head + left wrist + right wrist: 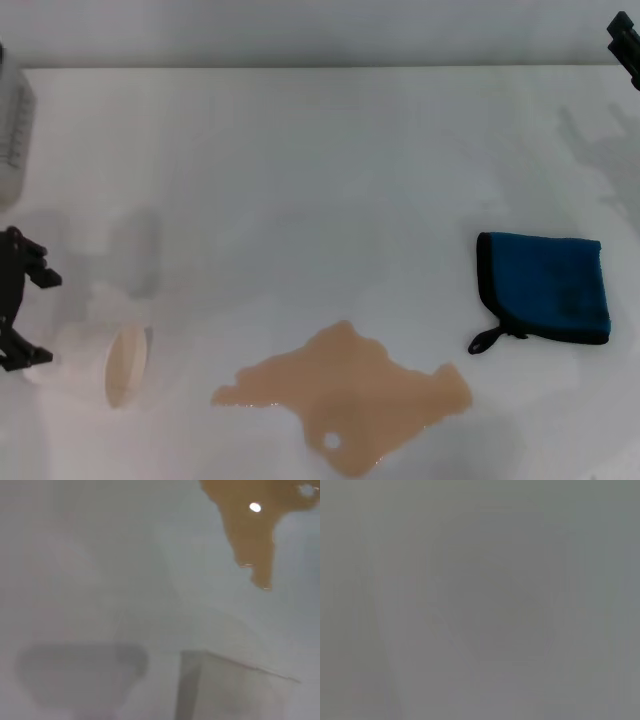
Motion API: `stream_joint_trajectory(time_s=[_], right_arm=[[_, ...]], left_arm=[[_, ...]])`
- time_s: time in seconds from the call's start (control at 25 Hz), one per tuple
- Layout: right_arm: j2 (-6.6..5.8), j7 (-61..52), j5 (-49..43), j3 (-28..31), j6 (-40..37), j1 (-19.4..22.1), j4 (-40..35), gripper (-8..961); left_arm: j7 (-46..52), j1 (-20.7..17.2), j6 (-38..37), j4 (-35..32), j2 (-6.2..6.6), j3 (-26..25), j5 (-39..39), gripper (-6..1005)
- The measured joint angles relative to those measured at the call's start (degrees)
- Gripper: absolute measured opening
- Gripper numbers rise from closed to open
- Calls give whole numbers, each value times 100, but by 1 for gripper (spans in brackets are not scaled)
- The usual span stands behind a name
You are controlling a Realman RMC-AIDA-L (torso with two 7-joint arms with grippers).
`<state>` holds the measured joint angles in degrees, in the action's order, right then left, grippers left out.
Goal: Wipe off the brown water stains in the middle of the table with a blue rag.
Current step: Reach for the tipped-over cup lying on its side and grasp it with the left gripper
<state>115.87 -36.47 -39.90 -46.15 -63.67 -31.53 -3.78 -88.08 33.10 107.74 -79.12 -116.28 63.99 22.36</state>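
Stains: the brown water stains [350,395] are spreading near the tabletop's front edge, about mid-width.
Rag: the blue rag [545,288] is lying folded toward the right edge — apart from the puddle.
Cup: a pale paper cup [100,360] is lying tipped near the left edge.
Left gripper [20,300]: sitting at the left edge by the cup — fingers open.
Right gripper [625,45]: showing at the far right corner, fingers unclear.
Table [320,180]: white.

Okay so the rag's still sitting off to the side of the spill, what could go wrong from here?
1. The brown water stains spread wider than the blue rag, so one pass may only smear them.
2. The tipped paper cup lies by the left gripper, beside the puddle; a sweep toward it could knock it rolling.
3. The right gripper sits at the far table corner, so a hurried reach may drag the rag instead of lifting it.
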Motion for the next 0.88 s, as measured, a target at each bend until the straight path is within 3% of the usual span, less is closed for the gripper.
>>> stream_joint_trajectory(time_s=[0.68, 0.88], right_arm=[[16, 0, 164, 1, 153, -140, -21, 840], [16, 0, 200, 1, 154, -162, -21, 840]], left_arm=[[-398, 13, -185, 29, -189, 364, -288, 869], [-575, 81, -242, 302, -228, 425, -245, 868]])
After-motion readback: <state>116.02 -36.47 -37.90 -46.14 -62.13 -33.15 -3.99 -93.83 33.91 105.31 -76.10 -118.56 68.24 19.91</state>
